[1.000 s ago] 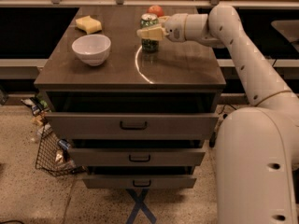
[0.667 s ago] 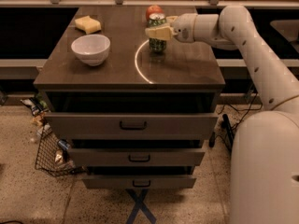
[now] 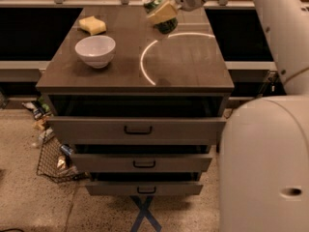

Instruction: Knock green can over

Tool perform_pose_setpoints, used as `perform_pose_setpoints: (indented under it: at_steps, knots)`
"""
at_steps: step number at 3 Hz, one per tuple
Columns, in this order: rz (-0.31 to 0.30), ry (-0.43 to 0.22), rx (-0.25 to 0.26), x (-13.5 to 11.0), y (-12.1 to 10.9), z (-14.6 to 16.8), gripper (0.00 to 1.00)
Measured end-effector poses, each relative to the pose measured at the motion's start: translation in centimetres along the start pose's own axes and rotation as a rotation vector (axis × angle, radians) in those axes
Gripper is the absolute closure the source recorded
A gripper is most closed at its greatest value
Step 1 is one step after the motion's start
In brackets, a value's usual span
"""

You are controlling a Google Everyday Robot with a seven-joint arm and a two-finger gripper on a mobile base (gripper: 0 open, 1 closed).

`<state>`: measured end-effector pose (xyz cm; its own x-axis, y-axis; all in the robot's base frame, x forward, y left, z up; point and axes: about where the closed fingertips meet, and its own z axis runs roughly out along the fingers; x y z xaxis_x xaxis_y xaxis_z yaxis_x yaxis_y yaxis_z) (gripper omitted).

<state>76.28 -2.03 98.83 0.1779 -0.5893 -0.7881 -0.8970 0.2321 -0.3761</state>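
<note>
The green can [image 3: 154, 1] is above the far middle of the dark cabinet top [image 3: 188, 66]. It is tilted, its silver top leaning to the upper left and its base [image 3: 167, 27] well above the surface. My gripper [image 3: 161, 12] reaches in from the upper right, and its beige fingers [image 3: 163, 9] are closed around the can's middle, hiding part of the label.
A white bowl [image 3: 95, 50] stands at the left of the cabinet top, with a yellow sponge [image 3: 92, 25] behind it. Three drawers [image 3: 137, 129] stick out below. A wire basket [image 3: 53, 158] sits on the floor at the left. My white body [image 3: 265, 168] fills the right side.
The can stood upright before and now leans to the upper left in my gripper. The view of the cabinet is unchanged, and the gripper has moved toward the far edge.
</note>
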Motion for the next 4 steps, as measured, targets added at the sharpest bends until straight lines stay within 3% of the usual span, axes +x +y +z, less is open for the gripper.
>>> perform_pose_setpoints:
  at_steps: [1, 2, 3, 4]
  knots:
    - [-0.199, 0.201, -0.138, -0.8, 2.8, 1.8, 1.0]
    - [-0.291, 0.358, -0.271, -0.2, 5.6, 3.6, 1.0]
    - [-0.341, 0.493, -0.377, 1.5, 8.1, 6.3, 1.0]
    - [-0.371, 0.582, -0.441, 2.8, 9.9, 8.4, 1.0]
